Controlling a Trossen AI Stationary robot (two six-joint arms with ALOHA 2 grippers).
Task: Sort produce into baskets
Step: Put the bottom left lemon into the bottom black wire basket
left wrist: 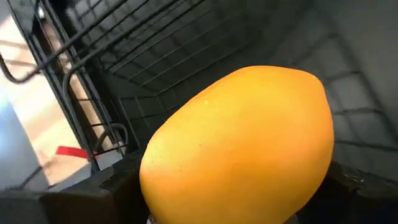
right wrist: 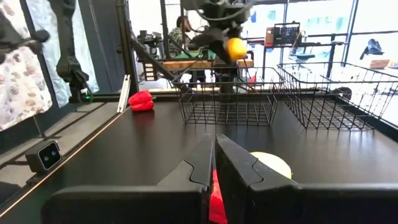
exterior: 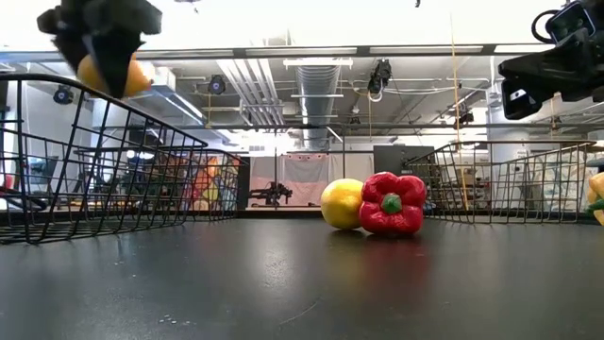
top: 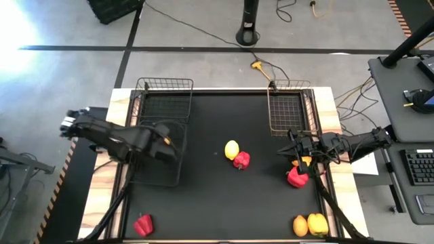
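My left gripper [exterior: 106, 66] is shut on a smooth orange oval [left wrist: 242, 143] above the near-left wire basket [top: 157, 163]. It also shows far off in the right wrist view [right wrist: 235, 47]. My right gripper [right wrist: 214, 158] is shut and empty. It hangs high over the table's right side [top: 296, 145], above a red pepper [top: 297, 177] and a yellow piece [top: 306, 161]. A yellow lemon [exterior: 342, 203] and a red pepper [exterior: 392, 203] lie touching at the table's middle. My left gripper pinches the orange oval between its two fingers [left wrist: 118, 183], one on each side of its lower part [left wrist: 186, 199]. The fingers come from above, pointing down. The oval [exterior: 127, 77] is lifted clear, above the basket's rim.
Two more wire baskets stand at the far left [top: 165, 102] and far right [top: 290, 108]. A red pepper [top: 143, 225] lies near the front left corner. An orange oval [top: 300, 226] and a yellow pepper [top: 317, 224] lie at the front right. A person [right wrist: 183, 31] sits beyond the table.
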